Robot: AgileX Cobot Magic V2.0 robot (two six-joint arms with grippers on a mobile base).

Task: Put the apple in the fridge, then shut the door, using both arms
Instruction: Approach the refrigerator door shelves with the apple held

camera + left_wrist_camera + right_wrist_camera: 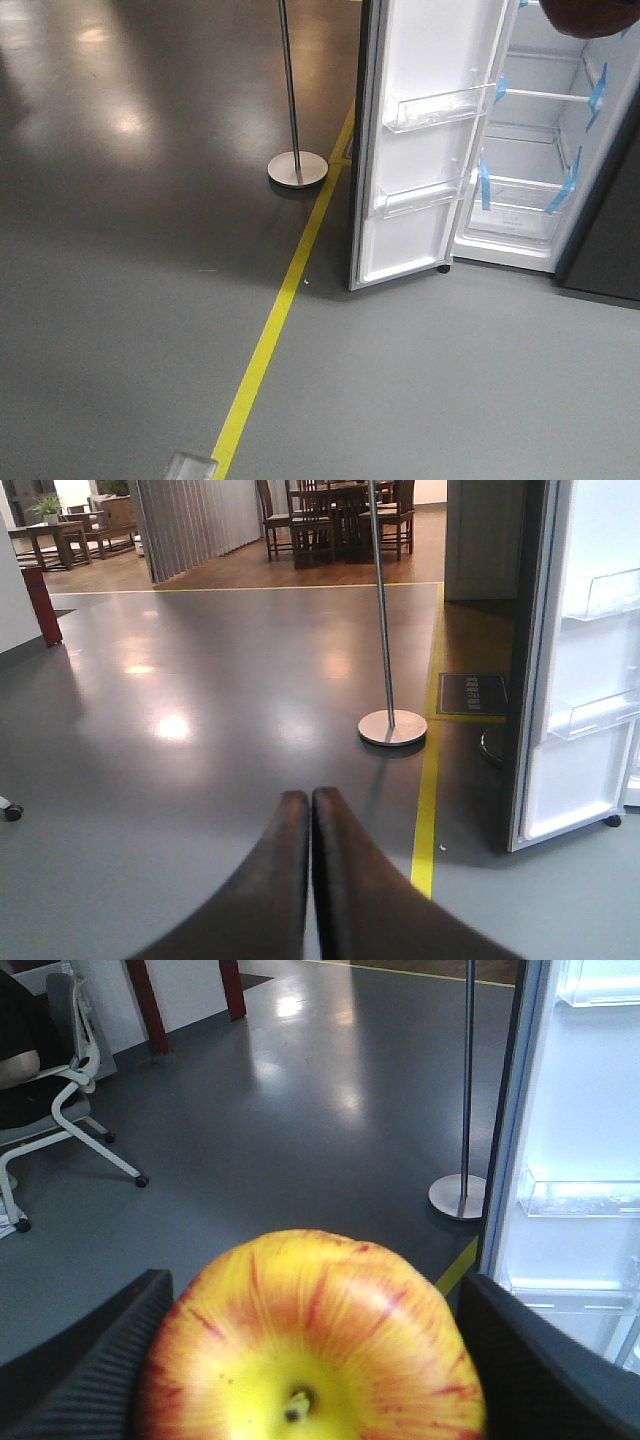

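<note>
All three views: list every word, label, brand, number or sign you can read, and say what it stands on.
No text is legible.
On the floor mat: a row of pale characters, too blurred to read.
On the door, apple, blue tape: no lettering visible.

Yellow apple [312,1345] streaked red, door [425,60] white inside, blue tape [484,185], grey floor [120,300], yellow line [267,340], black ribbed fingers [85,1380]

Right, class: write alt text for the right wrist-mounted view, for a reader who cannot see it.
A round red-and-yellow apple fills the foreground, held between the dark ribbed fingers of the right claw. Behind it lies glossy grey floor, with the white-lined open fridge door at the right edge.
</note>
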